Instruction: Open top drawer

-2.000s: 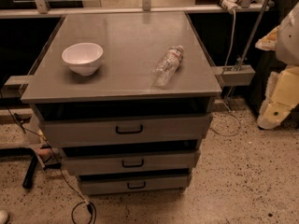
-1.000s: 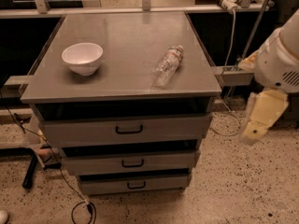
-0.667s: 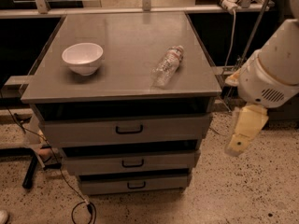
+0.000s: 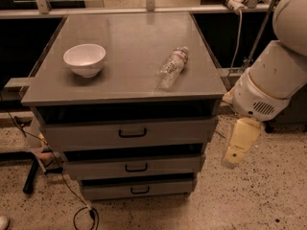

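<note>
The top drawer (image 4: pixel 86 134) is the widest grey drawer front, just under the cabinet's top, with a small black loop handle (image 4: pixel 133 133) at its middle. It looks pushed in, with a dark gap above it. My gripper (image 4: pixel 232 158) is cream-coloured and hangs pointing down from the white arm (image 4: pixel 268 87) to the right of the cabinet. It is level with the two upper drawers, apart from them, and holds nothing that I can see.
A white bowl (image 4: pixel 85 59) and a clear plastic bottle (image 4: pixel 171 67) lying on its side rest on the grey cabinet top (image 4: pixel 129 32). Two narrower drawers (image 4: pixel 136 167) sit below. Cables (image 4: pixel 79 210) trail on the speckled floor at front left.
The arm has swung in from the right edge, leftward and down, bringing the gripper closer to the cabinet's right side. The drawers, bowl and bottle have not moved.
</note>
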Available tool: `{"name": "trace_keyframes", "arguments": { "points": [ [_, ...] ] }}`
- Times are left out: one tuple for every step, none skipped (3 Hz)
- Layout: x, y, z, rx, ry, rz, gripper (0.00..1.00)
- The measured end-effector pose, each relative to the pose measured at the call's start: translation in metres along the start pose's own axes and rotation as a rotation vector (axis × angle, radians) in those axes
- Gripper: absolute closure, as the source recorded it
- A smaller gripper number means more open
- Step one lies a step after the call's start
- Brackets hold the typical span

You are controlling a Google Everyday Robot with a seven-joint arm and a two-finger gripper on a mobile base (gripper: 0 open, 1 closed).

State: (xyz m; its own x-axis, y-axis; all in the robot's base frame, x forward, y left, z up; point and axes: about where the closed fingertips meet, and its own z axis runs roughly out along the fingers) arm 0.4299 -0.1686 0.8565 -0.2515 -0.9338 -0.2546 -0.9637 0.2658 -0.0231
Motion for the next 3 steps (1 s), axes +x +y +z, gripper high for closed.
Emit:
{"name": "trace_keyframes", "arguments": {
  "points": [
    [-0.001,0.008,0.024,-0.040,-0.024,0.013,0.00],
    [-0.003,0.011,0.065,-0.059,-0.051,0.054,0.00],
    [-0.014,-0.001,0.098,-0.042,-0.079,0.072,0.00]
  ]
}}
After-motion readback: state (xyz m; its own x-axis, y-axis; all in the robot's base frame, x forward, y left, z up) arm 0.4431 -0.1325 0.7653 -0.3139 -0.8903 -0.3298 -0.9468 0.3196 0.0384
